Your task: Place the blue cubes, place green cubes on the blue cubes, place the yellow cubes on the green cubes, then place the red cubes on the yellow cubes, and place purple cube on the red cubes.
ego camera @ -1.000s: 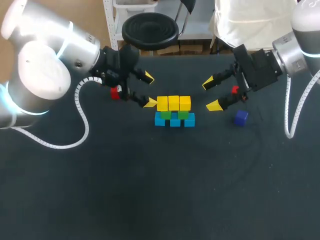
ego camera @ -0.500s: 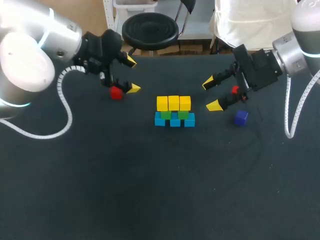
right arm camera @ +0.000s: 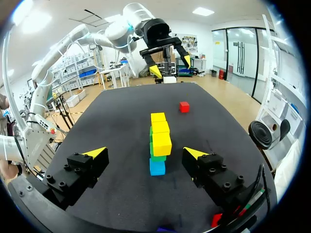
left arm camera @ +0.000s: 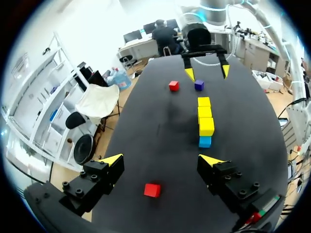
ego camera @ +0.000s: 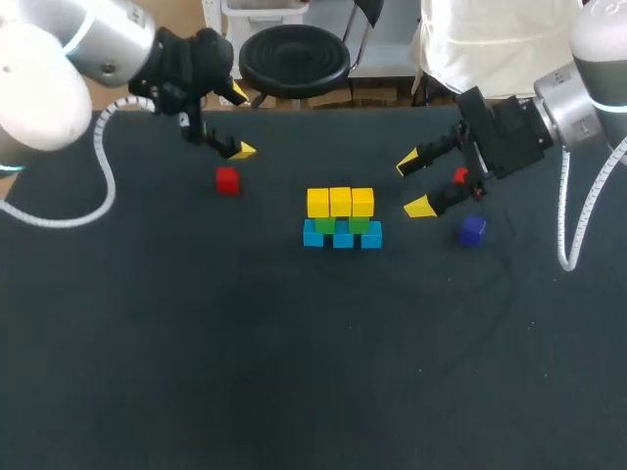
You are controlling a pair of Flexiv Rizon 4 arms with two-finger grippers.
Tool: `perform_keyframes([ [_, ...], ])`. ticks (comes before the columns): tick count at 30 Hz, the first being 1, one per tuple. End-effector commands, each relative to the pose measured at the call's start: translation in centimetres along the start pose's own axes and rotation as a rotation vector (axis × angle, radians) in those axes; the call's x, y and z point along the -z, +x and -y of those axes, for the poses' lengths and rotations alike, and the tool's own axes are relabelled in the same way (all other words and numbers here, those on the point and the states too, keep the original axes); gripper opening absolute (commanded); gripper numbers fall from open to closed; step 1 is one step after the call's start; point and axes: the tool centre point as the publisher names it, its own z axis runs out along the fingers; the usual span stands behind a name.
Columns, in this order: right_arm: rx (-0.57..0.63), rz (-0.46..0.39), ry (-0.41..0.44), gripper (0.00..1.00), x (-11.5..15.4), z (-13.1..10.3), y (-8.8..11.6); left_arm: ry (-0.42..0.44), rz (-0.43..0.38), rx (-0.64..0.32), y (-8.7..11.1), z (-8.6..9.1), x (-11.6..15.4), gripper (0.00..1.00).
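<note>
Retreat of left gripper (ego camera: 240, 122) from beside the stack toward the table's far left corner within the last second, fingers spread wide, holding nothing. Red cube (ego camera: 227, 180) lying alone on the cloth, near and below those open fingers, touched by neither, well apart from yellow cubes (ego camera: 340, 202). Red layer apparently not begun. Right gripper (ego camera: 411, 185) unmoved beside the stack, likewise splayed and empty, purple cube (ego camera: 472, 230) near it.
</note>
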Motion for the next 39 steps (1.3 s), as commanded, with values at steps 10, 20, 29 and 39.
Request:
perform_keyframes([
  [10,0.0,0.0,0.002,1.0,0.0,-0.1,0.0,0.0,-0.06,0.001,-0.6,0.0,-0.1,1.0],
  [20,0.0,0.0,0.002,1.0,0.0,-0.1,0.0,0.0,-0.06,0.001,-0.6,0.0,-0.1,1.0],
  [29,0.0,0.0,0.002,1.0,0.0,-0.1,0.0,0.0,-0.06,0.001,-0.6,0.0,-0.1,1.0],
  [39,0.0,0.0,0.002,1.0,0.0,-0.1,0.0,0.104,0.016,0.034,3.3,-2.7,-0.8,1.0],
])
